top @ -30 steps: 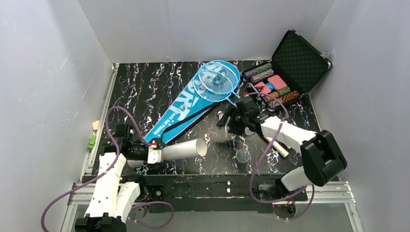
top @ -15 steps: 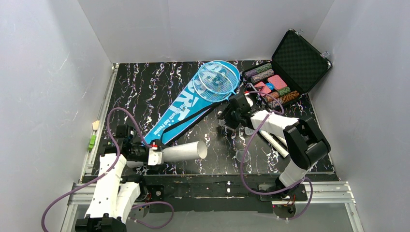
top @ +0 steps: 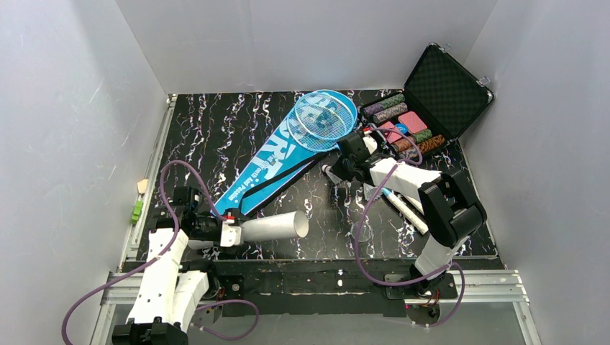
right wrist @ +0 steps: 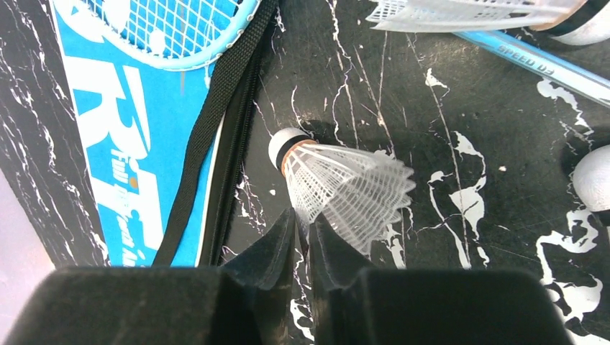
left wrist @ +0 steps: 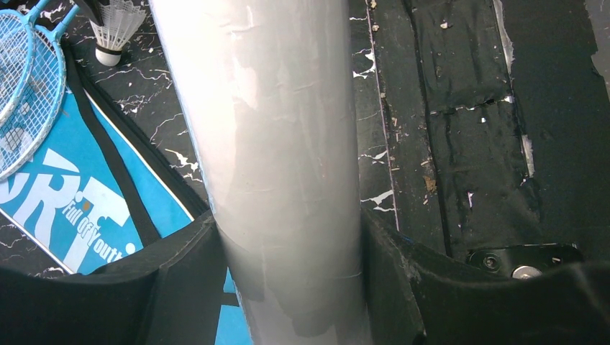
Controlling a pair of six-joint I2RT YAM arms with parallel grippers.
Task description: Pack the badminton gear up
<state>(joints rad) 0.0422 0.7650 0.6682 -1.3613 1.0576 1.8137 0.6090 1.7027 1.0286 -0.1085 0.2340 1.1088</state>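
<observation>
My left gripper (top: pixel 229 228) is shut on the long white tube (top: pixel 277 224), which lies level with its open end pointing right. The wrist view shows the tube (left wrist: pixel 273 144) filling the gap between both fingers. The blue bag (top: pixel 277 162) lies diagonally mid-table, with two light-blue rackets (top: pixel 325 118) resting heads-on at its upper end. My right gripper (top: pixel 337 171) sits just right of the bag. Its jaws are nearly together, pinching the edge of the feather skirt of a white shuttlecock (right wrist: pixel 345 183) that lies on the table, cork toward the bag (right wrist: pixel 129 144).
A black hard case (top: pixel 431 100) of coloured chips stands open at the back right. Another shuttlecock (right wrist: pixel 467 13) and a racket shaft (right wrist: pixel 532 68) lie just beyond the right gripper. White racket handles (top: pixel 410 212) stretch toward the right front. Grey walls enclose the table.
My right arm swung left and back toward the bag, and its jaws went from wide open to pinched on the shuttlecock's skirt. The left arm and tube have not moved.
</observation>
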